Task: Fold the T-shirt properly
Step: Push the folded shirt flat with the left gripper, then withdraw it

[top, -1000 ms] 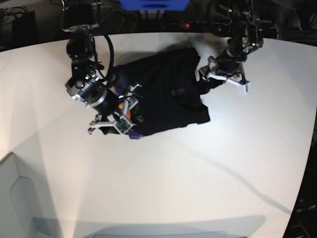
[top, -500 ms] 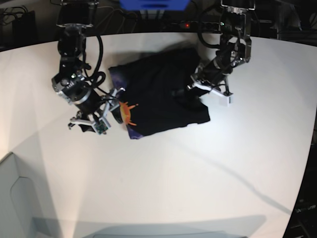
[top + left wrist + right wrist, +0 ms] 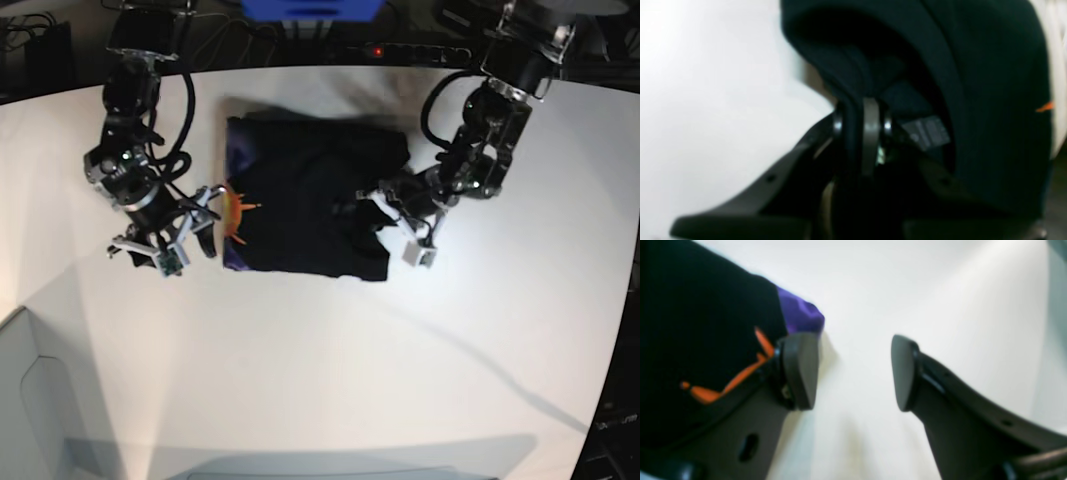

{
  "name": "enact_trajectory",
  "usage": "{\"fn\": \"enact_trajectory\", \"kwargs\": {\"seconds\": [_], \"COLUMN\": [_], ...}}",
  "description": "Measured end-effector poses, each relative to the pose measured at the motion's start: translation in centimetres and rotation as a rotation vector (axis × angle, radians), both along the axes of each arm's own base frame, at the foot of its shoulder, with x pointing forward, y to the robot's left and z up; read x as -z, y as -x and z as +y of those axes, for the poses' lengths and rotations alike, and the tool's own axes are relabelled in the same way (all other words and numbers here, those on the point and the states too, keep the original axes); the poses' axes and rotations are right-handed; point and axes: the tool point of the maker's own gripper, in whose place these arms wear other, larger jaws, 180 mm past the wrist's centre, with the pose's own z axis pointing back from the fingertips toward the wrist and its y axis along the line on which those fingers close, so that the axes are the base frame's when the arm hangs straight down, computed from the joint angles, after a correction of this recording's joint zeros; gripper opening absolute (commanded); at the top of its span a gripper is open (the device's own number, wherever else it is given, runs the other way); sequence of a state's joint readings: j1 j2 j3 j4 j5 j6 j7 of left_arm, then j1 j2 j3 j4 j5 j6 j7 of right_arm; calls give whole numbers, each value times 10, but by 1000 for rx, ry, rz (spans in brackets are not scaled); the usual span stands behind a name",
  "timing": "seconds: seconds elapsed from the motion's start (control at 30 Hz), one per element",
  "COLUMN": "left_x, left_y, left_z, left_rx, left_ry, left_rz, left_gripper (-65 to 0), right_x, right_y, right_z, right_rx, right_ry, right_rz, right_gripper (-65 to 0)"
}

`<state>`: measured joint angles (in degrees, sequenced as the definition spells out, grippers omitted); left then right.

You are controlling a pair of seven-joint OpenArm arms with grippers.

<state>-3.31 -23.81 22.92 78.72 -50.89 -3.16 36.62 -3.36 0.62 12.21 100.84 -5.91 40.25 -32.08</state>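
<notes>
The T-shirt [image 3: 305, 205] lies folded into a rough rectangle on the white counter [image 3: 330, 360], its orange and purple print at the edge nearest my right arm. My left pincer [image 3: 862, 133] is clamped tight on a bunched fold of black fabric at the opposite edge. My right pincer [image 3: 853, 373] stands wide apart, gripping nothing, one finger [image 3: 800, 370] just beside the printed edge.

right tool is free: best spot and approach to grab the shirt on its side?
Take the shirt at its edge with the orange print, beside the open right tool. Come in low along the table, one finger sliding under, one on top. In the right wrist view that edge lies flat next to the left fingertip, with a purple fold peeking out. The left tool is already clamped on the opposite edge.
</notes>
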Motion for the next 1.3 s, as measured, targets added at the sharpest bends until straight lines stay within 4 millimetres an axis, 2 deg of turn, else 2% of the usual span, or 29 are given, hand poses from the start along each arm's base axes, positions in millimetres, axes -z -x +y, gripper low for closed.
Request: {"fn": "enact_trajectory", "kwargs": {"seconds": [0.13, 0.3, 0.5, 0.57, 0.63, 0.8, 0.87, 0.93, 1.1, 1.17, 1.23, 1.3], "left_x": [-4, -13, -22, -24, -26, -31, -31, -34, -41, -46, -58, -81], "left_y": [-23, -50, -80, -85, -87, -61, -50, -49, -56, -59, -58, -63], "left_z": [-19, -48, -106, -124, -142, -194, -210, -217, -220, -221, -226, -231], "left_rx": [192, 435, 646, 688, 743, 1060, 1104, 1112, 1110, 1106, 1097, 1036], "left_ry": [-114, -304, -550, -619, -675, -715, -714, -741, -798, -808, -781, -717], "left_rz": [-47, -149, -372, -441, -502, -628, -657, -691, -736, -757, -777, -813], "left_gripper": [-650, -650, -650, -650, -650, -645, -614, -560, -335, -270, -230, -227], "right_x": [-1, -9, -27, -29, -20, -15, -12, -10, -9, -8, -8, -8], "right_y": [0, 4, 13, 22, 33, 50, 56, 60, 62, 62, 62, 62], "right_z": [-17, -51, -88, -103, -113, -124, -129, -130, -131, -130, -130, -128], "right_rx": [49, 147, 257, 310, 342, 408, 434, 454, 462, 463, 463, 463], "right_ry": [2, 22, 48, 46, 62, 41, 42, 30, 29, 25, 24, 20], "right_rz": [-5, -21, -67, -75, -37, -27, -12, -7, -3, -2, -2, -1], "right_gripper": [-298, -298, -298, -298, -298, -298, -298, -298, -298, -298, -298, -298]}}
